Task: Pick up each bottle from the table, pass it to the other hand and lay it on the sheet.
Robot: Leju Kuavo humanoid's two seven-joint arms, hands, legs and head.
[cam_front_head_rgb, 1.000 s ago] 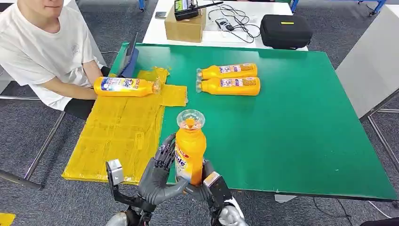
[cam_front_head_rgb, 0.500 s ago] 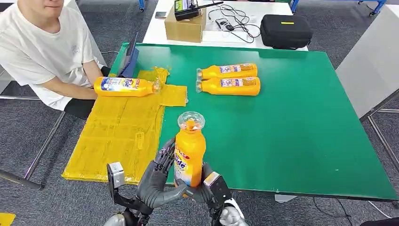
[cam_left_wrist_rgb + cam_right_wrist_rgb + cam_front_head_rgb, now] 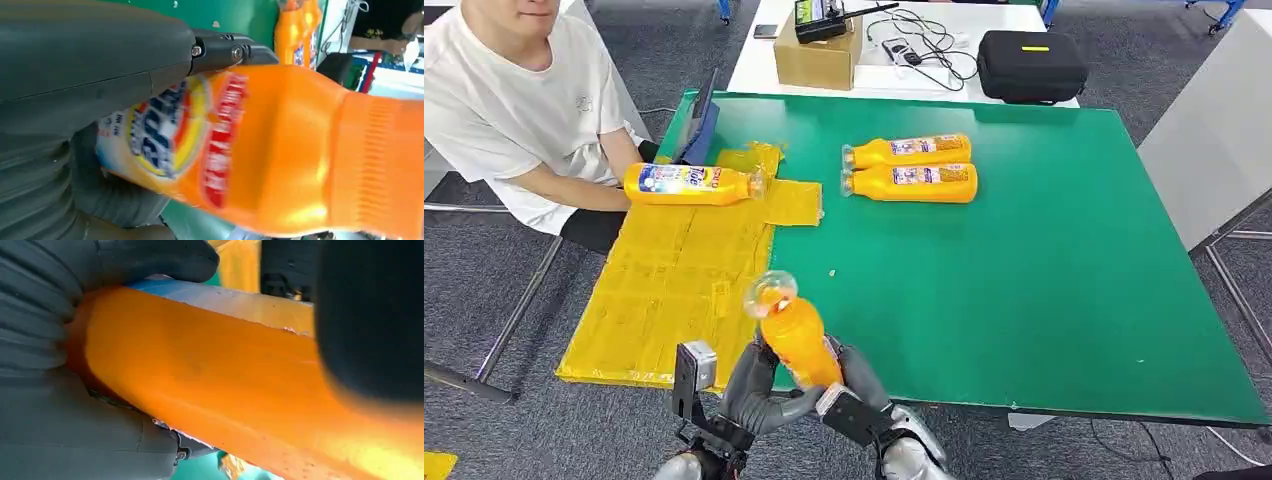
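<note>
Green table (image 3: 1044, 290) lies beyond both hands. Left hand (image 3: 749, 385) and right hand (image 3: 856, 385) clasp the bottle (image 3: 796, 340), upright a second ago, now tipped toward the sheet (image 3: 664, 290).

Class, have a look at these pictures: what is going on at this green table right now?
A humanoid robot is holding an orange bottle at the near edge of the green table, with both its left hand and its right hand around it. The bottle leans toward the yellow sheet. One bottle lies at the sheet's far end, next to a seated person. Two more bottles lie side by side on the table.
</note>
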